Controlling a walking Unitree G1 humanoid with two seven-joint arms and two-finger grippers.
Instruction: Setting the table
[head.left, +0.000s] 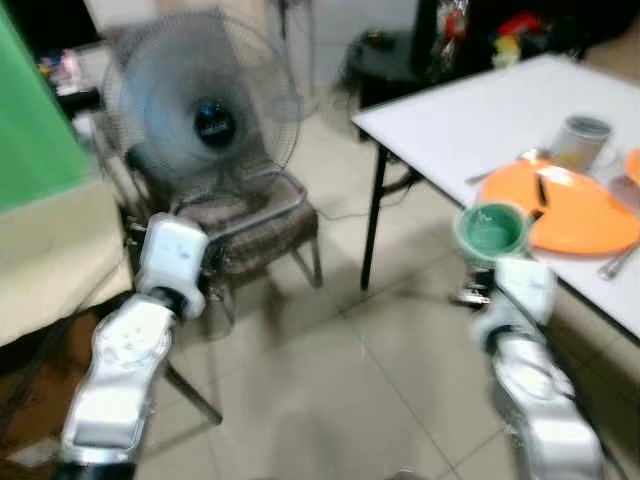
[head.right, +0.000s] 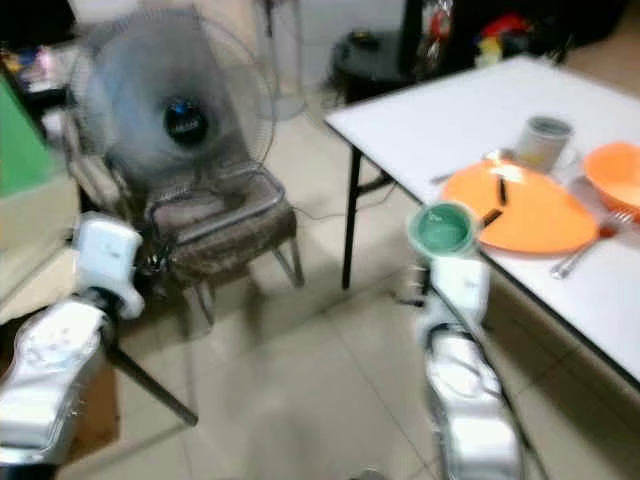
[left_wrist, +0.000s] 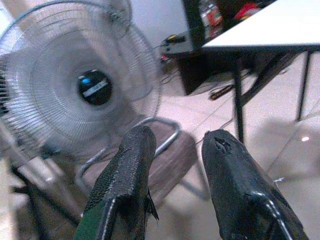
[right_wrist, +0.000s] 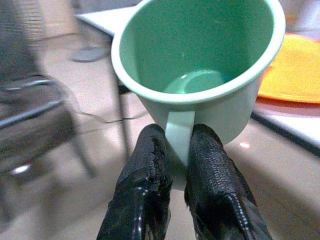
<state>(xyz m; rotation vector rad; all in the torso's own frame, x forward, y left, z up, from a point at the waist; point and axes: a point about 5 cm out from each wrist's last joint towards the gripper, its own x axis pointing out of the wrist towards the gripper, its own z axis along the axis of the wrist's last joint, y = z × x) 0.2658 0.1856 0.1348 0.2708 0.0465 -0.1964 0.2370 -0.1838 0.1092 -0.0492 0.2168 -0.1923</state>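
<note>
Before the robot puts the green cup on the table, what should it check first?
1. Cup held tight: ok. The right gripper pinches the handle of the green cup.
2. Cup upright: ok. Its mouth faces up and it looks empty inside.
3. Cup over the table: not ok. It hangs at the edge of the white table, not yet above it.
4. Free spot: ok. Bare tabletop lies beyond the orange plate.
5. Things nearby: cannot tell. The plate, grey mug and fork are blurred.
6. Left gripper: ok. It is open, away by the fan.
</note>
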